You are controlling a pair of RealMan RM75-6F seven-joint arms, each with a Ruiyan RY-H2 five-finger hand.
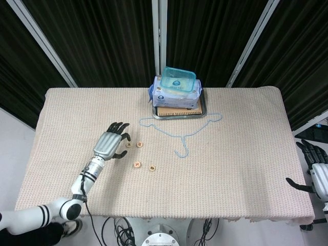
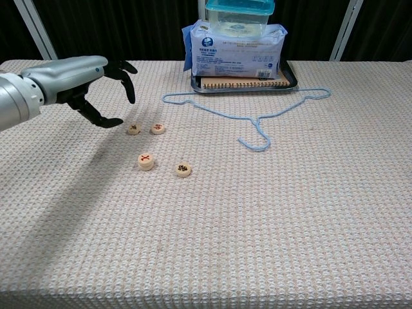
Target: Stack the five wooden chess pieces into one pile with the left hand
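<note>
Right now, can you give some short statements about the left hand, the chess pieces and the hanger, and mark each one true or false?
1. The left hand holds a chess piece. False: it holds nothing, and its fingers are apart.
2. The red-marked piece looks thicker than the other pieces. True: it seems to be two pieces stacked.
3. The hanger lies on the table, in front of the tray. True.
4. All the pieces are already in one pile. False: three pieces lie singly near the red-marked one.
5. The right hand is over the pieces. False: it is off the table's right edge.
</note>
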